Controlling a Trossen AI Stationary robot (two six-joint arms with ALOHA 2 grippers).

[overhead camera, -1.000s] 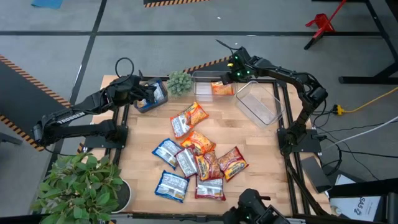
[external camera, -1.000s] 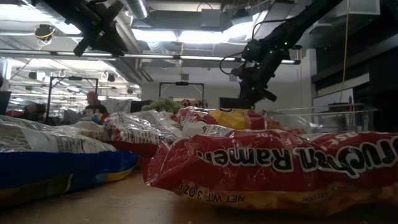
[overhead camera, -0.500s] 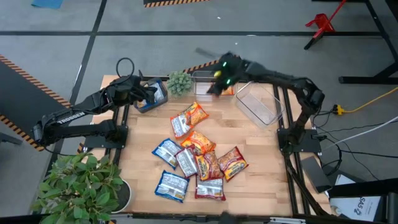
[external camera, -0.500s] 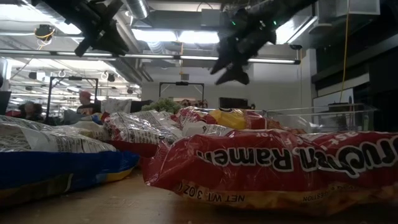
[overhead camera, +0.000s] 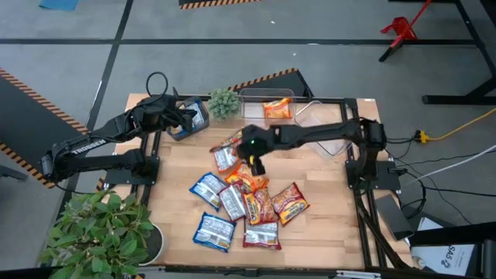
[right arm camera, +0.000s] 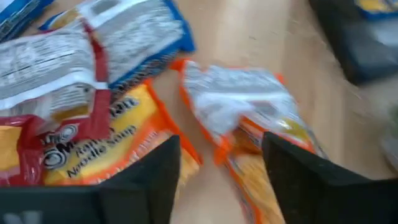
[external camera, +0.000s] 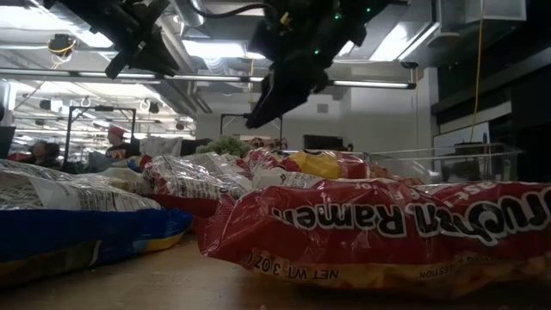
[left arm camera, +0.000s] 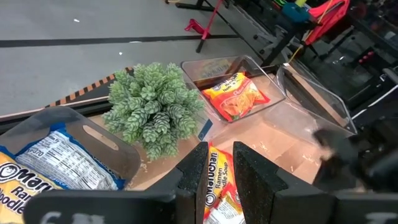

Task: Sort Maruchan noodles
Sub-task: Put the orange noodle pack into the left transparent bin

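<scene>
Several ramen packets lie in a loose pile (overhead camera: 244,194) on the wooden table, blue-white, orange and red; they fill the foreground of the low view (external camera: 379,224). One orange packet (overhead camera: 277,109) lies in the far clear bin (left arm camera: 236,93). A blue packet (overhead camera: 194,118) lies in the left bin (left arm camera: 56,168). My right gripper (overhead camera: 254,159) hangs open above the far part of the pile (external camera: 258,112), its fingers on either side of an orange packet (right arm camera: 249,118) without touching it. My left gripper (overhead camera: 180,118) waits over the left bin, open by a narrow gap (left arm camera: 221,165).
A small green plant (overhead camera: 223,101) stands between the left bin and the far bin. A second clear bin (overhead camera: 329,138) sits at the far right, partly under my right arm. A large leafy plant (overhead camera: 101,229) stands at the near left corner. Bare wood shows right of the pile.
My right gripper has swung away from the far bin with the orange packet, toward the table's left and near side, and now hangs over the pile. The orange packet has stayed in the far bin.
</scene>
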